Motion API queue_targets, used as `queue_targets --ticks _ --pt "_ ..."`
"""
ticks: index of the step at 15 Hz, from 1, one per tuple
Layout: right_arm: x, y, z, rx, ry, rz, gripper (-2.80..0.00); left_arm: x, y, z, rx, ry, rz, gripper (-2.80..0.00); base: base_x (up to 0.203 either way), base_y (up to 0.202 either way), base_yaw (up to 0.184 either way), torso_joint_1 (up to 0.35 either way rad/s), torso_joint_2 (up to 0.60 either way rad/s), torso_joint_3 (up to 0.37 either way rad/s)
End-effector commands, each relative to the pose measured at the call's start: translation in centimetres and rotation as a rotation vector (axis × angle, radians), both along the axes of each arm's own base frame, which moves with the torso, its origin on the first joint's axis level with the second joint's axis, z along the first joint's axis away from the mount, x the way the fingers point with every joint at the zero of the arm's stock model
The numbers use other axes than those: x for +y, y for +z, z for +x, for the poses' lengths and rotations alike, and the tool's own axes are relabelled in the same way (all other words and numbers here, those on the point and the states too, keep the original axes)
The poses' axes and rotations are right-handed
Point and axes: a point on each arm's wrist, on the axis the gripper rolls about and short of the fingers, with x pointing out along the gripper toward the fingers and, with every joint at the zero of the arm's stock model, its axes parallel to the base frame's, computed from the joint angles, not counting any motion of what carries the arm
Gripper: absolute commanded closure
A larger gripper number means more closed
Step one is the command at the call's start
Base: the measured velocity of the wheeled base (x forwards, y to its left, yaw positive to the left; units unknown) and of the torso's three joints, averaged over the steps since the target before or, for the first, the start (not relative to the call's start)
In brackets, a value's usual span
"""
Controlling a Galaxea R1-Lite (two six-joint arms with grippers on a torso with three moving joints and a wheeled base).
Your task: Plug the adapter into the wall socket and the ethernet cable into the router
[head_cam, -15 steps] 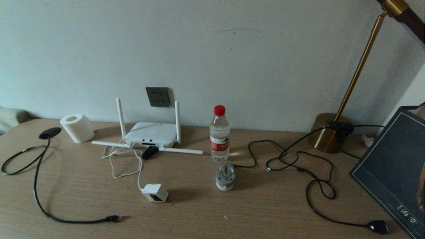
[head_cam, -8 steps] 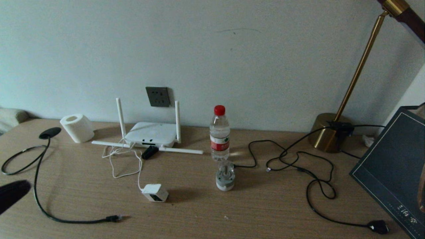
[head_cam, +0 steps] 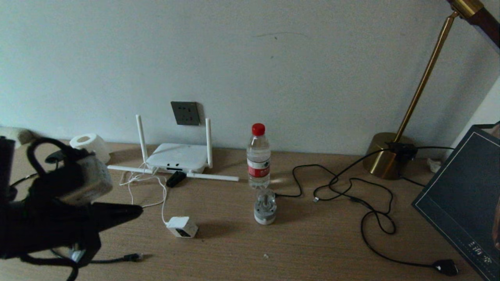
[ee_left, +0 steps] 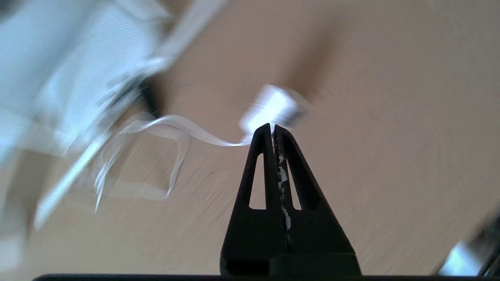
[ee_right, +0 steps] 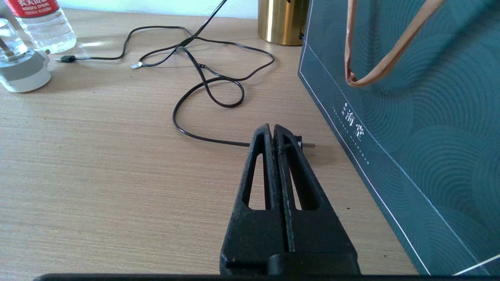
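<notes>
The white adapter lies on the wooden table with its thin white cord running back to the router. That white box sits under the dark grey wall socket. The ethernet cable's clear-tipped plug rests near the front edge, and the arm hides most of the cable. My left gripper hangs shut and empty left of the adapter, pointing at it. In the left wrist view the adapter shows blurred just beyond the gripper. My right gripper is shut and empty, low over the table's right side.
A water bottle and a small grey cylinder stand mid-table. A black clip lies before the router, with a paper roll to its left. The brass lamp base, its cord's plug and a dark bag fill the right.
My left arm has swung in from the left edge of the head view towards the adapter, covering much of the ethernet cable. Nothing on the table has moved.
</notes>
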Motion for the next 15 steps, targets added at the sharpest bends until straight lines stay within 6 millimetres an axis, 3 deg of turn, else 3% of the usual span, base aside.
queue_targets --ticks 1,5,8,9,15 --pt "0.0 0.0 0.0 0.001 0.000 0.000 0.00 -0.3 -1.6 1.6 0.013 -0.170 0.137 0.00 0.000 0.000 0.000 0.000 0.00 0.000" --pt "0.0 0.0 0.0 0.001 0.000 0.000 0.00 -0.9 -1.3 5.3 0.027 -0.405 0.241 0.00 0.000 0.000 0.000 0.000 0.00 0.000" --pt "0.0 0.0 0.0 0.001 0.000 0.000 0.00 -1.1 -2.1 8.1 0.059 -0.522 0.313 0.00 0.000 0.000 0.000 0.000 0.00 0.000" --pt "0.0 0.0 0.0 0.001 0.000 0.000 0.00 -1.1 -2.5 8.9 0.058 -0.551 0.335 -2.80 0.000 0.000 0.000 0.000 0.00 0.000" --pt "0.0 0.0 0.0 0.001 0.000 0.000 0.00 -1.4 -3.1 12.8 0.052 -0.623 0.389 -2.80 0.000 0.000 0.000 0.000 0.00 0.000"
